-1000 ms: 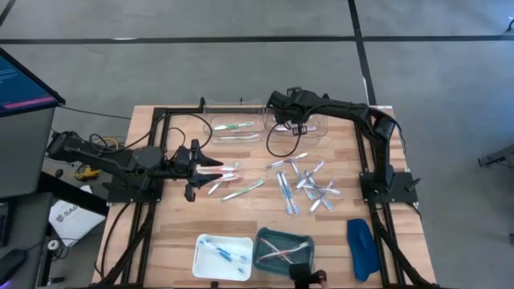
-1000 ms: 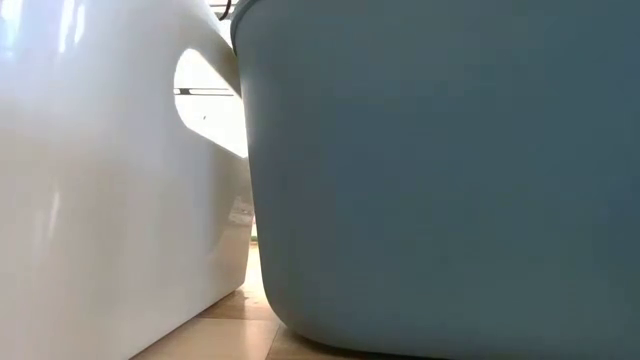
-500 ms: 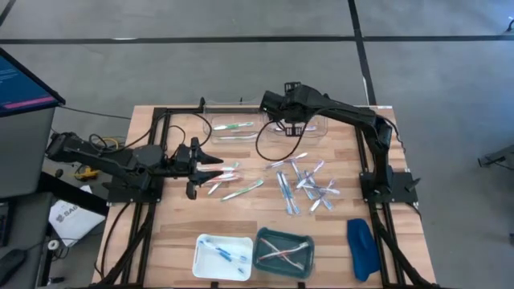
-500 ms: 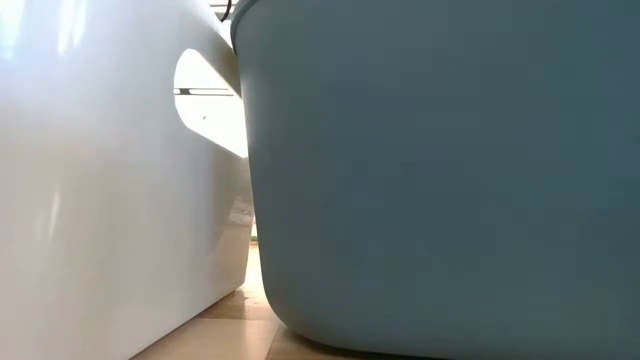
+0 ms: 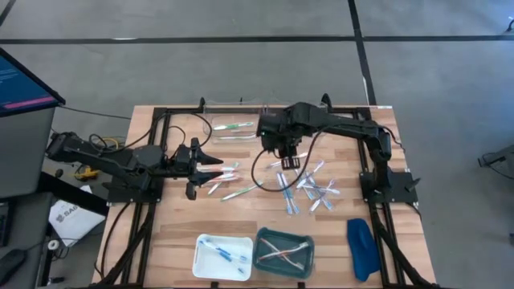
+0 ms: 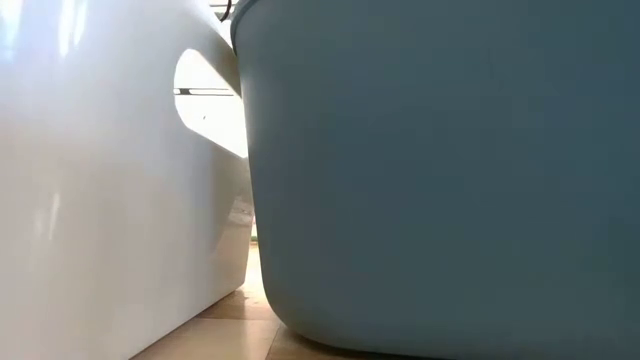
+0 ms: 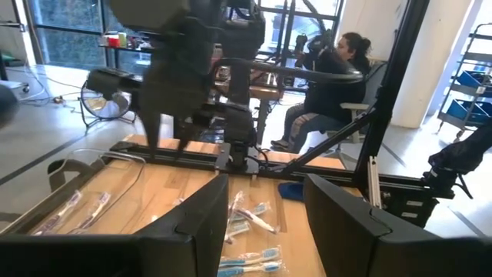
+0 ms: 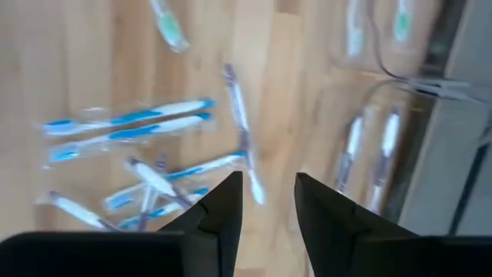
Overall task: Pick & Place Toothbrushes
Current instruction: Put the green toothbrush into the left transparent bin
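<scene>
Several blue-and-white wrapped toothbrushes lie in a loose pile on the wooden table, right of centre. They also show in the right wrist view. A few pink, green and white toothbrushes lie left of centre. My right gripper hangs above the far left edge of the blue pile, pointing down. It is open with nothing between its fingers. My left gripper is held level just left of the pink and green ones. It is also open and holds nothing.
Two clear bins stand at the far edge, with toothbrushes lying in the left one. A white tray and a teal tray sit at the near edge and fill the low view. A dark-blue oblong object lies near right.
My right gripper has swung from over the far right clear bin toward the near edge, rising and tipping down. It now hangs over the far left of the blue pile. Its finger gap looks unchanged.
</scene>
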`<action>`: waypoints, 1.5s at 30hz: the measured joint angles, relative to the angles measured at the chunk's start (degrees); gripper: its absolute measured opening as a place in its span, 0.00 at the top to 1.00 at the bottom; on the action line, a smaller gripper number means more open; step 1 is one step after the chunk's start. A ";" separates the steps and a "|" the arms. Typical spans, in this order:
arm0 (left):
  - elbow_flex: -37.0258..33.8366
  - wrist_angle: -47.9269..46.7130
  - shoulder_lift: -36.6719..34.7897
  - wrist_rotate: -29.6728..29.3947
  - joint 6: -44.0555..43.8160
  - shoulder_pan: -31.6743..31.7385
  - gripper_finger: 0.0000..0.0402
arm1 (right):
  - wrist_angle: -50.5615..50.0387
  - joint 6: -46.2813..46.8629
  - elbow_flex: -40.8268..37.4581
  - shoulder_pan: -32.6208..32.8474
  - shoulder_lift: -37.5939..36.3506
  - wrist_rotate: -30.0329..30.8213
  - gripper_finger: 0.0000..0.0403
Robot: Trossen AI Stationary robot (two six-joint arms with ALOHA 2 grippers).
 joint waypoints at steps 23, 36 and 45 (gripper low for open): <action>0.02 -0.34 0.00 1.68 -1.53 -1.57 0.59 | 10.36 13.47 -10.38 12.17 -7.05 -2.17 0.72; 0.04 0.72 0.00 1.67 -1.16 -1.31 0.59 | 27.25 17.73 -36.64 12.49 -23.67 -2.06 0.72; 0.04 0.87 0.02 1.00 -0.30 -1.25 0.59 | 52.15 16.58 -52.52 11.85 -35.47 -0.55 0.72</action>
